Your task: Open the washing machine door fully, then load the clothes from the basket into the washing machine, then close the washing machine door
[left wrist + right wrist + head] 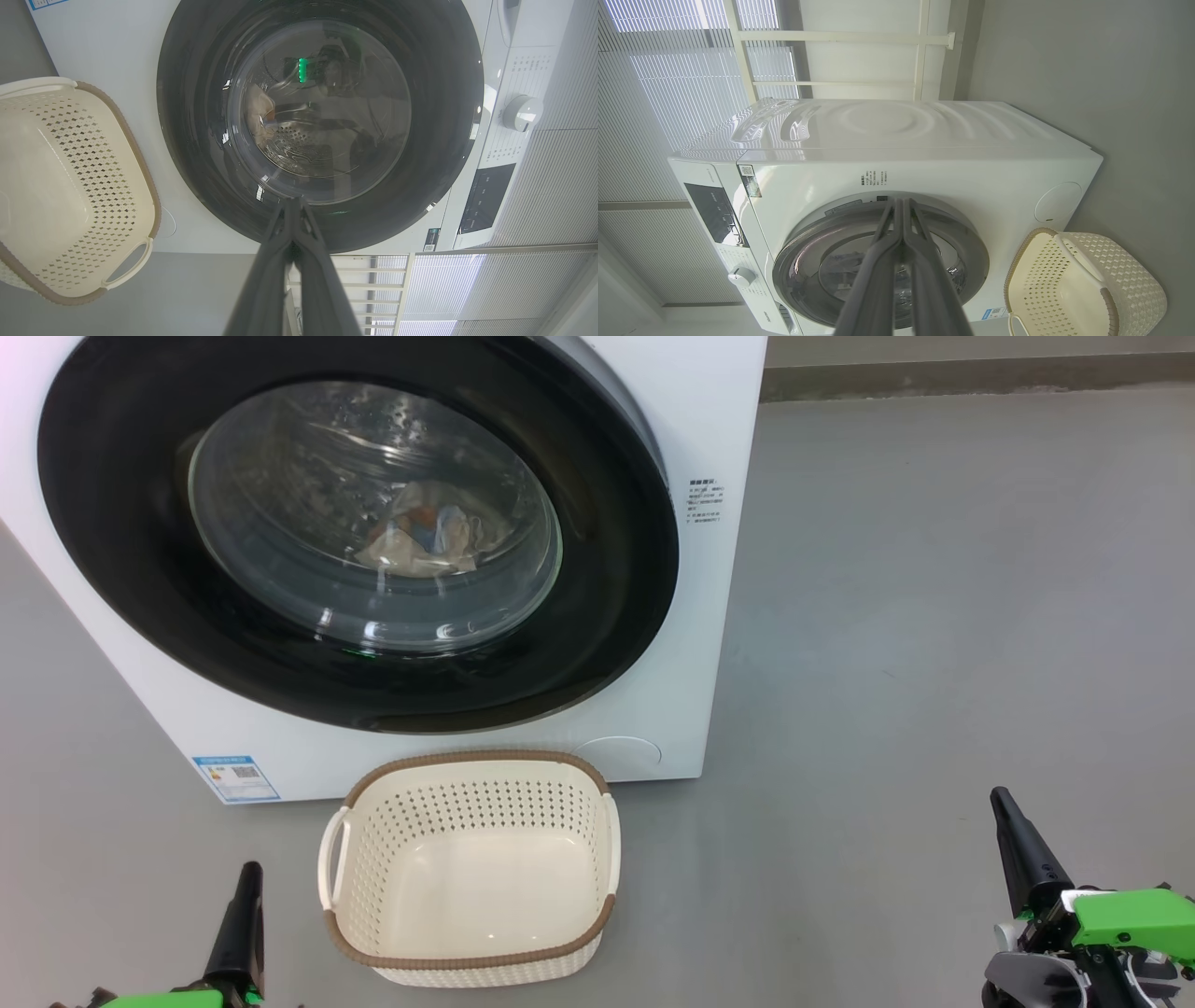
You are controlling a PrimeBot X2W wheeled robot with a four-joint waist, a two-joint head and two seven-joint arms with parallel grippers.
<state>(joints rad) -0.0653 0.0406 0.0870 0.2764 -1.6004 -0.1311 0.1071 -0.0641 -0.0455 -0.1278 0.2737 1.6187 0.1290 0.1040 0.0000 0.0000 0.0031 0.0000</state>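
Observation:
The washing machine (677,644) stands white and boxy ahead, its door (121,551) closed flat against the front. Through the glass window the clothes (425,532) lie as a cream and blue bundle in the drum. The cream basket (476,761) sits on the floor just before the machine, its bare bottom showing. My left gripper (250,873) is shut, low at the basket's left. My right gripper (1001,798) is shut, well off to the right. In the left wrist view the shut left gripper (293,200) points at the door (196,140).
Grey floor spreads wide to the right of the machine. A control panel and a white dial (522,112) sit on the machine's top strip. Window blinds and a white rail (840,36) stand behind the machine.

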